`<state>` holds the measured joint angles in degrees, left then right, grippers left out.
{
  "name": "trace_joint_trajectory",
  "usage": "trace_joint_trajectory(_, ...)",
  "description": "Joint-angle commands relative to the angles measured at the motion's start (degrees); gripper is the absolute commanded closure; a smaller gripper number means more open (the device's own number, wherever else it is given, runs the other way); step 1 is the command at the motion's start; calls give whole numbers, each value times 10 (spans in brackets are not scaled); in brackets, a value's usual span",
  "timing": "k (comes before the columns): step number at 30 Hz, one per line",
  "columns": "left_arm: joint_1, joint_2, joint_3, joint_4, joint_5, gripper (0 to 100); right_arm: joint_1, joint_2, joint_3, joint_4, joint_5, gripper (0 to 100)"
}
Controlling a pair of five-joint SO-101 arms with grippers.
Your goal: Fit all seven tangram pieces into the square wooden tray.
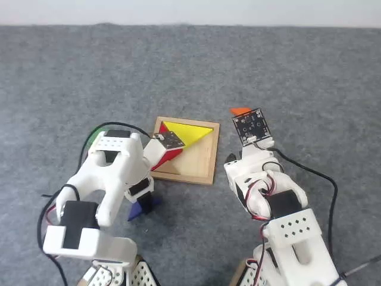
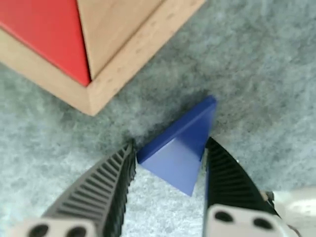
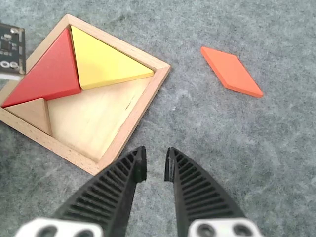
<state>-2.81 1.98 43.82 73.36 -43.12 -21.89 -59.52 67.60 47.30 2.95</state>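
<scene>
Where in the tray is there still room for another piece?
The bare tray floor between the yellow triangle, the small wooden triangle and two rims is free. The red triangle side is crowded.

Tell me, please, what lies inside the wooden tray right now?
The tray holds a red triangle, a yellow triangle and a small pale wooden triangle; the rest of its floor is bare. From above, the left arm covers part of the red triangle.
</scene>
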Motion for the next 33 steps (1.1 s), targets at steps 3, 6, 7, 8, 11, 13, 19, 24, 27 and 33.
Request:
trace_joint_trajectory(3, 4, -5, 8, -11, 8, 830, 10, 0, -21, -14, 0, 912)
trace_joint_trajectory(6, 4, -6, 9, -11, 8, 834, 10, 0, -21, -14, 0, 912)
trace_joint_trajectory(7, 4, -6, 9, -11, 8, 834, 10, 0, -21, -14, 0, 912)
trace_joint_trajectory(8, 4, -6, 9, -11, 8, 834, 10, 0, -21, -14, 0, 912)
trace_joint_trajectory(11, 4, -7, 9, -11, 8, 834, 10, 0, -21, -14, 0, 912)
trace_joint_trajectory(13, 4, -7, 9, -11, 8, 836, 10, 0, -21, -14, 0, 912)
trace_joint_trajectory(19, 5, -8, 6, -14, 19, 881, 10, 0, -21, -14, 0, 912)
trace_joint_trajectory(24, 19, -40, 19, -19, 36, 885, 10, 0, -21, -14, 0, 912)
trace_joint_trajectory(27, 51, -100, 51, -19, 41, 885, 10, 0, -21, -14, 0, 912)
trace_joint_trajectory(33, 80, -236, 94, 2, 81, 881, 10, 0, -21, -14, 0, 912)
